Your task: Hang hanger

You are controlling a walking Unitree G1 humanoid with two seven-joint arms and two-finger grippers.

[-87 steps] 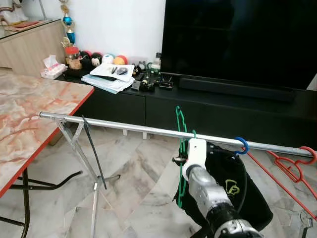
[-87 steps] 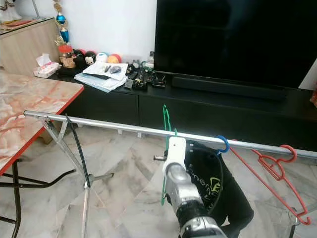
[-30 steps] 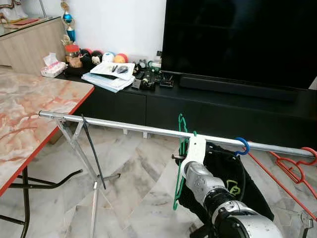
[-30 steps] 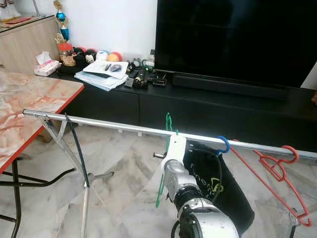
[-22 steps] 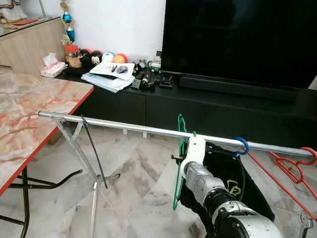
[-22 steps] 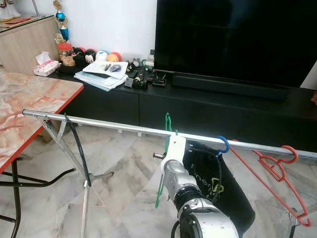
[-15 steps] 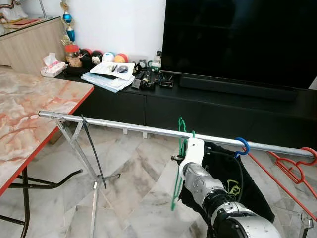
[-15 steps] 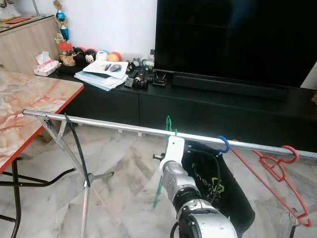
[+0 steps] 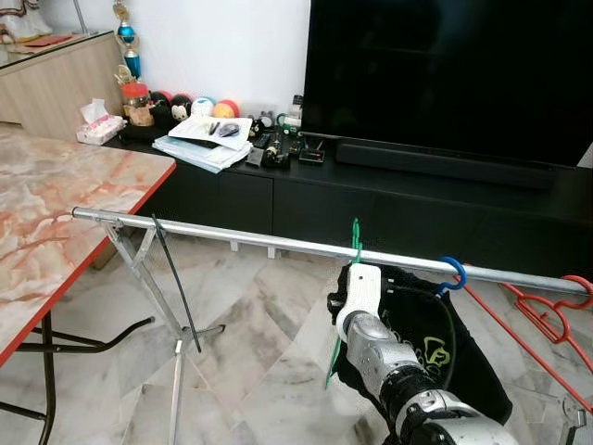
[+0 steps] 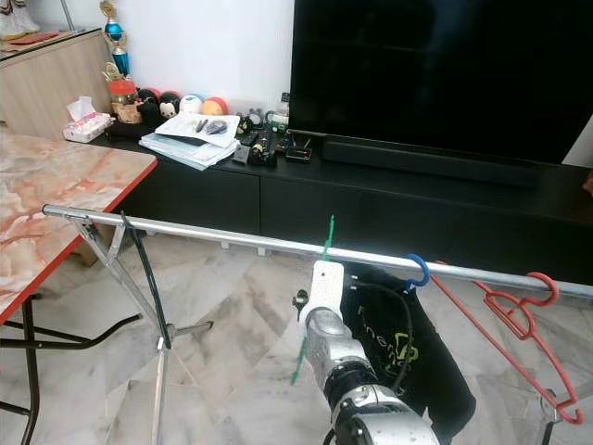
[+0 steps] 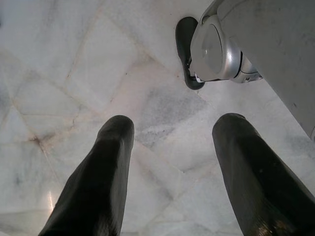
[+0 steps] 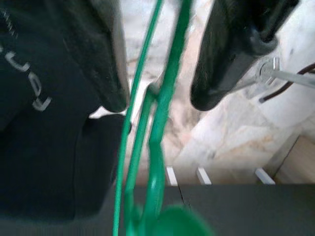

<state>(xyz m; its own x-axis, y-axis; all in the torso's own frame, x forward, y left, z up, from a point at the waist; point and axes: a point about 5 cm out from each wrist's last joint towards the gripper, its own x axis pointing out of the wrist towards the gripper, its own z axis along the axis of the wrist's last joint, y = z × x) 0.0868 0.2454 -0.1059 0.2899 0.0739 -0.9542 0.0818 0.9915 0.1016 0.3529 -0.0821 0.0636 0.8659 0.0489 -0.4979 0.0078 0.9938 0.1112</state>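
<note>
A green wire hanger [image 9: 355, 239] has its hook at the silver rail [image 9: 232, 238], seen edge-on, and its lower wire [image 9: 332, 363] slants down to the left. My right arm [image 9: 358, 289] reaches up just below the rail, its white wrist covering the fingers in the eye views. In the right wrist view my right gripper [image 12: 160, 101] is open, and the green hanger [image 12: 156, 113] passes between its two spread fingers [image 12: 106, 64]. My left gripper [image 11: 174, 125] hangs open over the marble floor.
A blue hook [image 9: 453, 273] holds a black garment [image 9: 435, 348] on the rail just right of my arm. A red hanger [image 9: 551, 315] hangs further right. A marble-topped table [image 9: 56, 213] stands at the left. A black TV cabinet [image 9: 398, 209] lies behind the rail.
The green hanger's hook has come down to the rail and turned edge-on. My right wrist has sunk a little and shifted slightly left.
</note>
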